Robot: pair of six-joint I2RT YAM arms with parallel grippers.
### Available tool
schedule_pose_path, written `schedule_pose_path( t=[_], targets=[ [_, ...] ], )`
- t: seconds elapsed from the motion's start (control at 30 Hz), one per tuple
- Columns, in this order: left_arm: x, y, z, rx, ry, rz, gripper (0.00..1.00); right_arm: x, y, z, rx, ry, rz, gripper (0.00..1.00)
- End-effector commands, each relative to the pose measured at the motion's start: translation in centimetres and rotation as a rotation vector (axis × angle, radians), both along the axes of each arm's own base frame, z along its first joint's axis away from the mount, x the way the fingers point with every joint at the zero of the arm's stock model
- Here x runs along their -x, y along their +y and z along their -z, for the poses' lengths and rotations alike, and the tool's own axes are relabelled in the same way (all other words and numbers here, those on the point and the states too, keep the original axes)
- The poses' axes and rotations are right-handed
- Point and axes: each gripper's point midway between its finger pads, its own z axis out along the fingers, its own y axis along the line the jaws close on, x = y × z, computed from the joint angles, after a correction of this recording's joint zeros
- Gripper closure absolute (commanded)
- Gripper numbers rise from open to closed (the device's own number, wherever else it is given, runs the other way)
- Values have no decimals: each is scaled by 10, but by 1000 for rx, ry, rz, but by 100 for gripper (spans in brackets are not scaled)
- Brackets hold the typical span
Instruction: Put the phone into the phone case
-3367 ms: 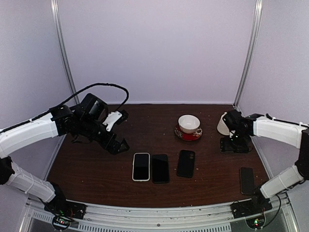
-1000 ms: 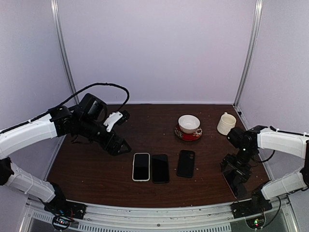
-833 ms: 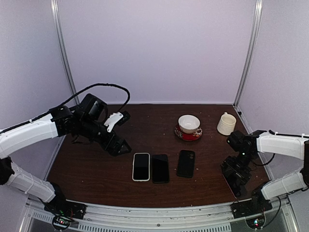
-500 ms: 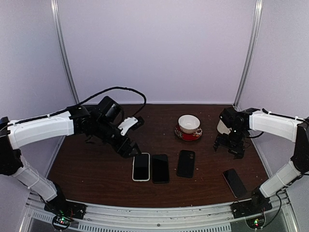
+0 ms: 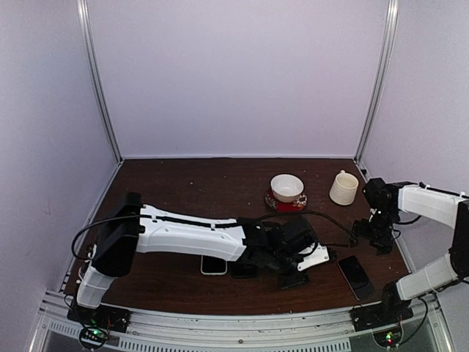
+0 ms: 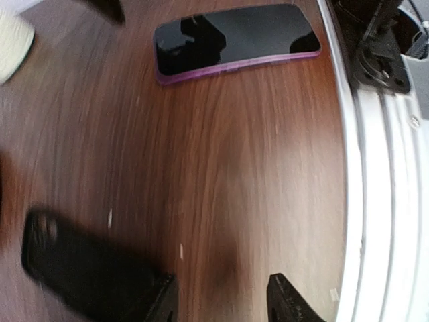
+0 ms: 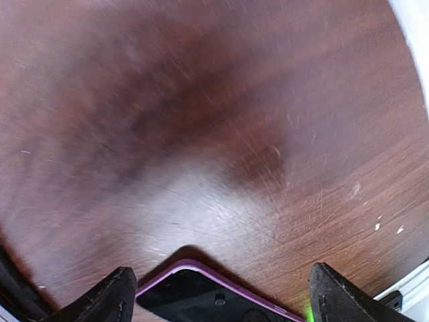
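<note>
The phone, a dark slab with a purple rim, lies flat and glossy side up on the table, to the near right of the bowl and close to the front edge. Expect it to be stiff, light enough for one arm, and slick across its glass. Lying this flat, it offers you only its thin long edges, so take it across the width near the middle and be ready for it to skate on the wood. The phone case, black and probably a little springy, sits directly in front of the bowl, blurred in the left wrist view. The left gripper hangs low over it, fingers partway apart with bare wood between them. One finger overlaps the case's end, though you cannot tell whether it touches, and it holds nothing. The right gripper, to the bowl's right, stands spread wide and empty, with the phone's purple rim showing between its fingers at the foot of the right wrist view; contact cannot be made out. A cup stands at the bowl's right, and a white-rimmed phone lies to its near left, half hidden by the left arm.
</note>
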Motion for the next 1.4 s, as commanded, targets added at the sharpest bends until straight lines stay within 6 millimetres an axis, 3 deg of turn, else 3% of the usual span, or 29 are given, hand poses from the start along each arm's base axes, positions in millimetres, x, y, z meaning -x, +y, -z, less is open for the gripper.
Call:
schedule_pose_path(
  t=[0.0,0.17,0.27,0.57,0.7,0.77,0.8,0.9,0.97,1.03,1.07,1.13,1.23,1.33,1.37],
  targets=[
    [-8,-66,-6,140,-263,93,52,13,5,23,-48,49,11,8],
    [-10,-95,19,180,-319,127,52,28,14,42,-103,105,29,19],
    [-5,-101,31,189,-334,145,52,35,19,44,-132,115,40,27],
    [17,-113,65,203,-343,197,55,33,47,41,-189,65,21,36],
    [6,-105,58,204,-381,133,58,23,77,40,-241,30,-23,45],
    [3,-90,58,193,-383,128,58,16,91,33,-250,12,-67,46],
    [2,-86,44,223,-378,128,58,12,96,29,-253,2,-85,47],
    [1,-71,27,254,-333,132,56,-3,107,9,-271,-66,-129,54],
    [0,-64,20,256,-313,121,55,-15,116,-6,-282,-123,-178,56],
    [0,-58,19,254,-304,128,53,-14,122,-15,-291,-113,-218,54],
    [-1,-56,20,251,-303,130,52,-10,115,-18,-255,-89,-216,52],
    [-3,-55,26,230,-294,134,51,2,82,-26,-92,-55,-166,49],
    [-8,-60,31,212,-242,114,51,15,38,-36,95,-63,-82,36],
    [-13,-67,30,227,-208,92,50,27,32,-14,55,-53,-6,19],
    [-14,-69,29,232,-209,91,48,30,34,-7,34,-45,11,17]
  ],
)
